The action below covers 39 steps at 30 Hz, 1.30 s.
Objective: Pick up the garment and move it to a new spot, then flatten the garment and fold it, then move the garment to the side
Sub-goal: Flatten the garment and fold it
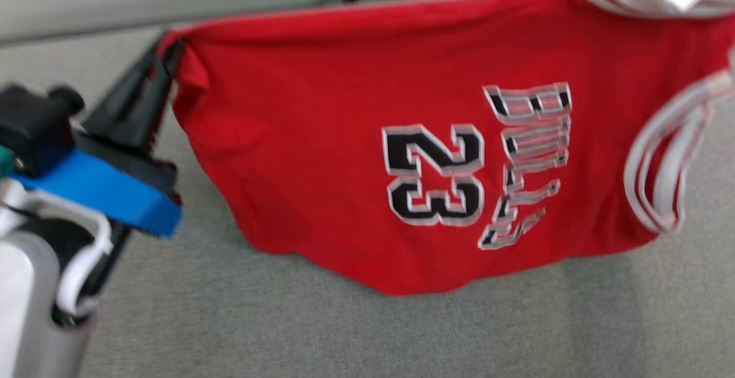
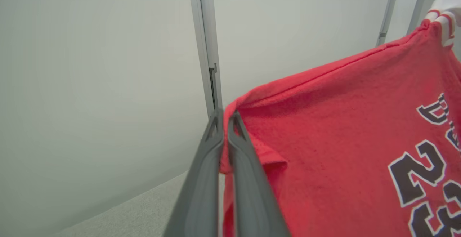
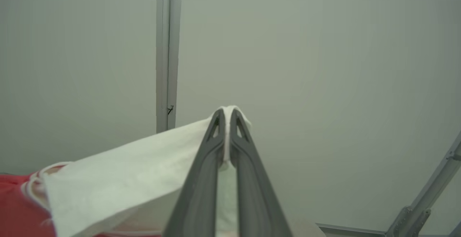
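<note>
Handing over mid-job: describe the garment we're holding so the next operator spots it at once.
Over the grey surface, stretched between the left gripper and right gripper, hangs the garment. It is a red jersey with white striped trim; the black-and-white 23 beside the lettering marks it.

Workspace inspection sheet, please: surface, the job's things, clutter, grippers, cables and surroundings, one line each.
Surface: grey surface, cloth-like, bare below the garment.
Job's things: red jersey, printed 23 and BULLS, held up and spread sideways between the two grippers; whether its lower edge touches the surface cannot be told.
Clutter: nothing seen.
Grippers: left gripper shut on a red corner of the jersey; right gripper shut on its white part.
Cables: white loop at the left wrist, cable or bracket unclear.
Surroundings: pale wall panels, grey post.
</note>
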Available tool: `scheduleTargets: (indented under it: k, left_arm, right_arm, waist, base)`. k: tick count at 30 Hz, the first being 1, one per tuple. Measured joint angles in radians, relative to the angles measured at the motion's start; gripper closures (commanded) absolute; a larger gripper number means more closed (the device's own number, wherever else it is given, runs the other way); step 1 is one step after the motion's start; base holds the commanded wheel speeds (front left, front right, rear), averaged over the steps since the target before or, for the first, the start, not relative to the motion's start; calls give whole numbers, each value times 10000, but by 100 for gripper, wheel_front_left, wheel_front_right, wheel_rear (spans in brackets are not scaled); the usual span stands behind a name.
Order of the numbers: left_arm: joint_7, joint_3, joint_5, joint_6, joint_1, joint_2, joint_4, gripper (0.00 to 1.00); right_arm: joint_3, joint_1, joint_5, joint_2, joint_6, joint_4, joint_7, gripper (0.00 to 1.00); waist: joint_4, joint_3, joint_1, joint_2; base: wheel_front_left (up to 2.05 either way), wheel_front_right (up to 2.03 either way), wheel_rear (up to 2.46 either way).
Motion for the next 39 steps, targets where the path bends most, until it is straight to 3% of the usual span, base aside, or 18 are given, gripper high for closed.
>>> scheduleTargets:
  k: [5, 13, 18, 22, 26, 32, 35, 39]
  left_arm:
    - [-192, -2, 821, -48, -2380, 552, 1465, 100]
    - [-2075, 42, 1779, 84, -6442, 169, 3749, 100]
    - [-3160, -12, 2224, 186, -7244, 180, 4276, 100]
    - [-3793, -370, 2433, 134, -6857, 205, 4742, 100]
    - [-4155, -846, 2483, 109, -5500, 125, 5557, 100]
    - [-4213, -1312, 2013, 82, -3035, -192, 6799, 100]
    - [-3919, -1446, 1590, 67, -1771, -282, 7060, 100]
    - [-3149, -1561, 802, 17, 12, -378, 6941, 100]
  right_arm:
    - [646, -2660, 242, 263, 0, 2046, -1521, 100]
    - [1432, -6409, -1005, 349, 2, 3739, -4788, 100]
    - [1760, -7030, -1122, 86, 0, 4038, -5442, 100]
    - [1931, -6055, -694, -42, 0, 4621, -5490, 100]
    - [2228, -3970, -67, 67, 0, 5265, -4817, 100]
    - [2533, -1024, 1158, 416, 2, 6077, -2637, 100]
    - [2422, 247, 1601, 405, 2, 5800, -1444, 100]
    - [2054, 2011, 1891, 291, 2, 4529, 245, 100]
  waist:
    - [-205, 1518, 4, 0]
    - [186, 2566, 4, 0]
    - [213, 2361, -2, 0]
    - [214, 2210, -2, 0]
    - [198, 2000, -2, 0]
    - [210, 1391, -2, 0]
    - [254, 924, -2, 0]
    - [312, 201, -2, 0]
  base:
    - [0, 0, 0]
    - [0, 0, 0]
    - [0, 0, 0]
    - [0, 0, 0]
    - [0, 0, 0]
    - [0, 0, 0]
    - [0, 0, 0]
    - [0, 0, 0]
